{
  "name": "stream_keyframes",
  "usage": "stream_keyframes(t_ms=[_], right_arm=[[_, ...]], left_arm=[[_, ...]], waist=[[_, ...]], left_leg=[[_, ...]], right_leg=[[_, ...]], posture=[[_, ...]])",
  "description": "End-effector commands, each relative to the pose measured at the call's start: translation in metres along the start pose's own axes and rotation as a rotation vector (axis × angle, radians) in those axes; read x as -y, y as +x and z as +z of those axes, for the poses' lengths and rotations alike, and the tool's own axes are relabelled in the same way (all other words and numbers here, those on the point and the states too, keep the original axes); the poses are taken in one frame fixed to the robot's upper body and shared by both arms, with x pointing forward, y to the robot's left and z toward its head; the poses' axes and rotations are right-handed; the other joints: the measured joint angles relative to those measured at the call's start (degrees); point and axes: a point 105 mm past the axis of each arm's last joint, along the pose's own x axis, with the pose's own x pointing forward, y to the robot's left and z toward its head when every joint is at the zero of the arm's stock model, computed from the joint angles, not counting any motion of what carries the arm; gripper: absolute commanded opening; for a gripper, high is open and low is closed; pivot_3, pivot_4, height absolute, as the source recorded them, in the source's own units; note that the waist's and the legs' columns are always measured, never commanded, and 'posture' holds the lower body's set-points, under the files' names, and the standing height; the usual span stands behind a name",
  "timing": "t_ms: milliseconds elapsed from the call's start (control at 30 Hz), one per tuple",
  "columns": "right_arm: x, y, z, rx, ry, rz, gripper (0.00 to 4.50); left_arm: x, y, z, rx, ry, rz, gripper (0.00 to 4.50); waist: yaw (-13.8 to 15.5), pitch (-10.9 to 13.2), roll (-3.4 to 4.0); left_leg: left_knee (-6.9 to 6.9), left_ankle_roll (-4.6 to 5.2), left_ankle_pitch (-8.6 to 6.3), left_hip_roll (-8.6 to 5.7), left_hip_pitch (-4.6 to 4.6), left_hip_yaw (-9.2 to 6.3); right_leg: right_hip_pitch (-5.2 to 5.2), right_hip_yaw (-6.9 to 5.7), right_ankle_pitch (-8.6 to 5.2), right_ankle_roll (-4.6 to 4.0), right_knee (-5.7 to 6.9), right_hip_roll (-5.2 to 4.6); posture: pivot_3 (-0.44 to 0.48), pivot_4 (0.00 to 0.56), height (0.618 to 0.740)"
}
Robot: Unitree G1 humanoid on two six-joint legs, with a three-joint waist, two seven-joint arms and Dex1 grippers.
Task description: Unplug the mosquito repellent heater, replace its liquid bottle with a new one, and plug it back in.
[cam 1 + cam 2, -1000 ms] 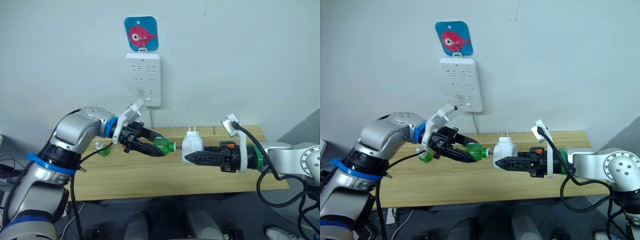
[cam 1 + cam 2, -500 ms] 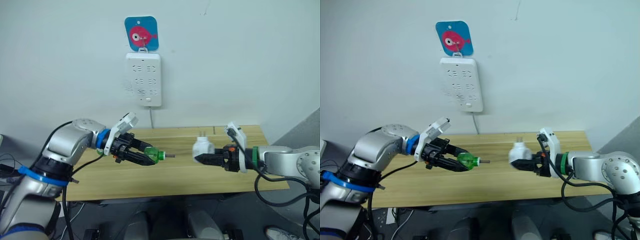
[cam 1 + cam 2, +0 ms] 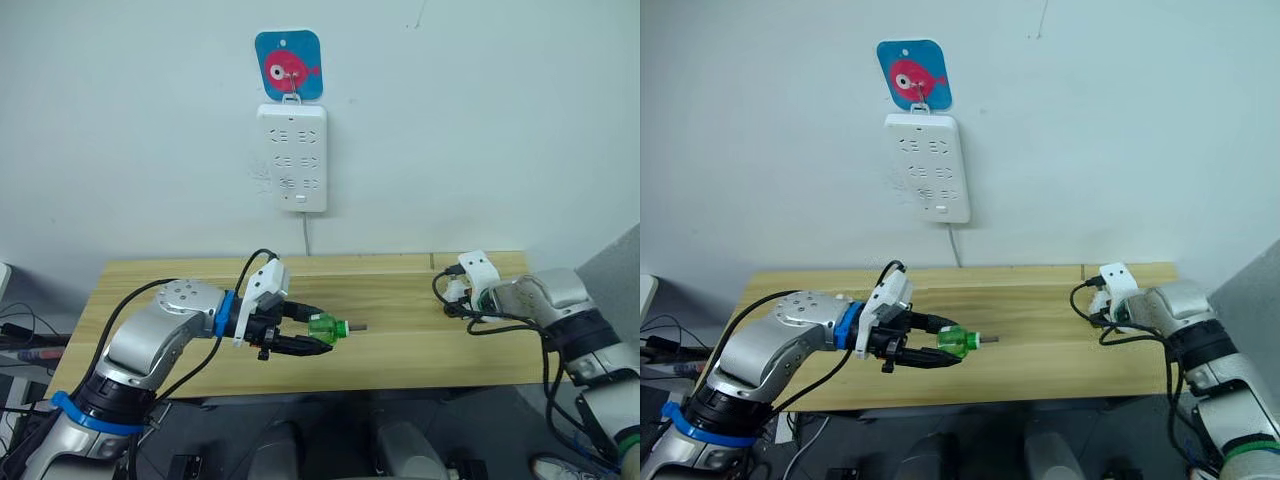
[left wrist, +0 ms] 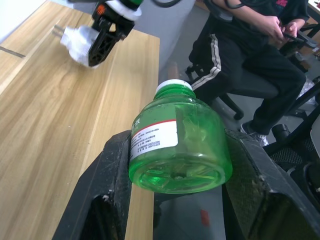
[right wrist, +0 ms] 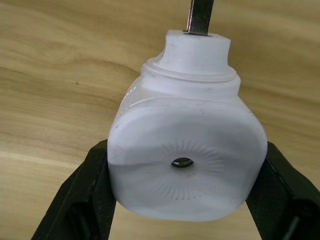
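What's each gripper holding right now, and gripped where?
Left gripper clamps the green liquid bottle by the sides of its body. Right gripper clamps the white mosquito repellent heater by its two flanks.

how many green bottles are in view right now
1. A green bottle is gripped sideways in the left tool, held over the wooden table. Another could be hidden behind the arm; none shows on the tabletop.
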Motion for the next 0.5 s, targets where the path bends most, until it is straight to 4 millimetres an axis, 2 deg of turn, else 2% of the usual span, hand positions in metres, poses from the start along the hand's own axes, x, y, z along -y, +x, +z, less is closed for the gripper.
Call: stream_keyframes(t_ms=[33, 133, 267, 333, 400, 500], right_arm=[[0.003, -0.001, 0.003, -0.022, -0.021, 0.006, 3.02], [0.001, 0.001, 0.002, -0.032, -0.038, 0.012, 3.02], [0.004, -0.002, 0.006, -0.008, -0.014, -0.005, 4.30], [0.007, -0.008, 0.010, 0.020, 0.000, -0.009, 4.50], [0.013, -0.021, 0.017, 0.072, 0.003, -0.022, 4.50], [0.013, -0.060, 0.030, 0.207, 0.031, 0.038, 4.50]], left_arm=[[0.006, 0.002, 0.006, 0.013, 0.043, -0.012, 2.23], [0.007, 0.004, 0.005, 0.015, 0.042, -0.011, 2.23], [0.006, 0.005, 0.004, 0.019, 0.038, -0.007, 2.23], [0.005, 0.005, 0.003, 0.020, 0.033, -0.002, 2.23], [0.003, 0.005, 0.002, 0.026, 0.028, 0.012, 2.23], [-0.007, 0.004, 0.004, 0.066, 0.039, 0.083, 2.23]], waist=[[0.2, 0.0, 0.03], [0.3, 0.0, 0.05], [0.3, 0.0, 0.05], [0.4, 0.0, 0.05], [0.6, 0.0, 0.06], [1.0, 0.1, 0.08]], left_leg=[[0.00, 0.00, 0.00, -0.01, 0.00, 0.00], [0.02, 0.00, 0.00, -0.02, 0.00, -0.03], [0.05, 0.00, 0.00, -0.02, 0.01, -0.04], [0.05, 0.00, 0.00, -0.03, 0.00, -0.04], [0.03, 0.00, 0.00, -0.05, 0.00, -0.04], [0.02, 0.00, 0.00, -0.05, 0.00, -0.06]], right_leg=[[0.00, -0.01, 0.00, 0.00, 0.00, 0.00], [0.00, 0.02, 0.00, 0.00, 0.00, -0.01], [0.00, 0.02, 0.00, 0.00, 0.03, -0.01], [0.00, 0.01, 0.00, 0.00, 0.03, 0.00], [0.00, 0.02, 0.00, 0.00, 0.02, -0.01], [-0.01, 0.01, 0.00, 0.00, 0.01, -0.04]], posture=[[-0.104, 0.177, 0.723], [-0.102, 0.178, 0.723], [-0.110, 0.179, 0.723], [-0.124, 0.178, 0.723], [-0.128, 0.178, 0.723], [-0.135, 0.178, 0.723]])
